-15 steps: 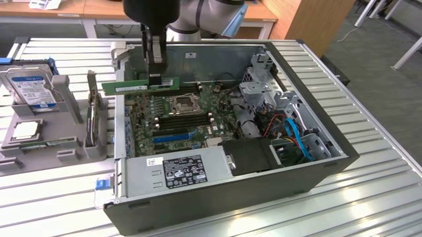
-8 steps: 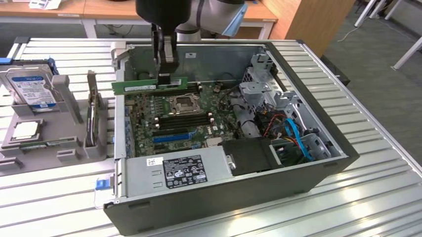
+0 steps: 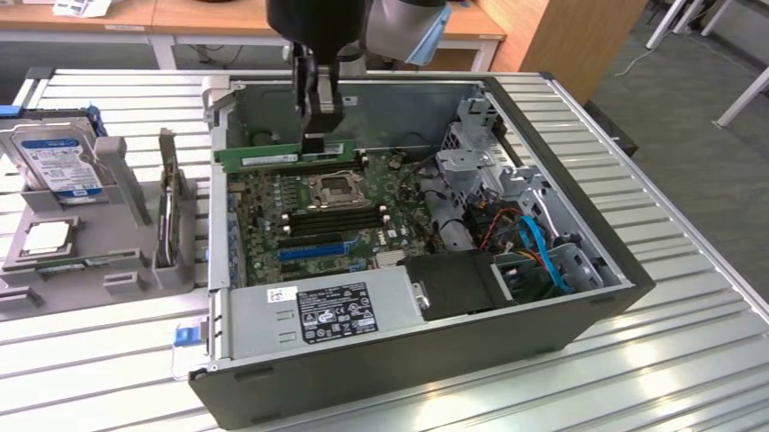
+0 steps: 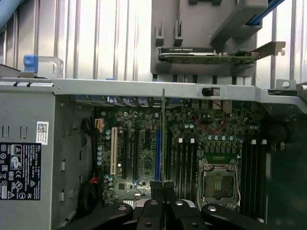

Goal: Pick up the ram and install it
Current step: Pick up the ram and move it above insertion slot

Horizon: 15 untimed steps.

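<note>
One step done: the gripper (image 3: 319,138) pinches the ram (image 3: 258,157) by its upper edge, lifted above the motherboard (image 3: 315,236) inside the open case (image 3: 577,301); not yet seated in any slot.

Claw (image 3: 316,137) downward, tightly clamped.

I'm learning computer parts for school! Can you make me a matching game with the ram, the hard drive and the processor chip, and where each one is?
Things:
1. ram
2. hard drive
3. processor chip

Places:
A. lying flat in the grey holder
B. gripped by the tool above the motherboard
C. standing upright in the grey holder

Pairs: 1-B, 2-C, 3-A
</note>
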Available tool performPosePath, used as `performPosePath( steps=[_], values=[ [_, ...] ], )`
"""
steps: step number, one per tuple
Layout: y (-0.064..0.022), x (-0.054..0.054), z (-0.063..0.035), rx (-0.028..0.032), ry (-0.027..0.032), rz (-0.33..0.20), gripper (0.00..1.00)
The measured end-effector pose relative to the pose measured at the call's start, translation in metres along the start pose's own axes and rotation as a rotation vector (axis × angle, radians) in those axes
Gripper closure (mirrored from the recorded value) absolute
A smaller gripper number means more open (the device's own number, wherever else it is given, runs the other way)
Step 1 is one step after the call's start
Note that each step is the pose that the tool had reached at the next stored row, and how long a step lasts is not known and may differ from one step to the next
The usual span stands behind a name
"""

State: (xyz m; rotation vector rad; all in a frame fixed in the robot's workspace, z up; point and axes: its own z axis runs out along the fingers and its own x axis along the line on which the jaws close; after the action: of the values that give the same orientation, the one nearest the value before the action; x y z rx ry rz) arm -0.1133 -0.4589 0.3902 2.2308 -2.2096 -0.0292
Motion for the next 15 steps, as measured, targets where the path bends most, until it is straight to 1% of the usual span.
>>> performPosePath(
  steps=[15],
  values=[
    [-0.0309, 0.0, -0.0005, -0.0002, 0.0001, 0.0, 0.88]
  ],
)
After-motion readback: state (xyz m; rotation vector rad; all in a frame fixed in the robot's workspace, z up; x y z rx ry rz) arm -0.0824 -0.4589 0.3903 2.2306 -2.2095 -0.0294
